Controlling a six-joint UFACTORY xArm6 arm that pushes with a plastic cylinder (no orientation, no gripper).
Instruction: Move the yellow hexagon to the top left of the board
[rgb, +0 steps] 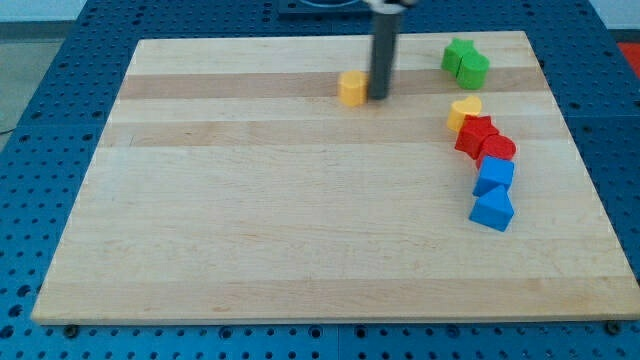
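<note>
The yellow hexagon (351, 88) sits near the top middle of the wooden board (250, 230). My tip (381, 97) rests on the board just to the right of the hexagon, close to it or touching its right side. The dark rod rises straight up from there and leaves the view at the top edge.
Two green blocks (466, 62) sit at the top right. Below them lies a chain: a yellow heart-like block (463, 111), a red star (476, 133), a red block (497, 149), a blue block (494, 174) and another blue block (491, 209).
</note>
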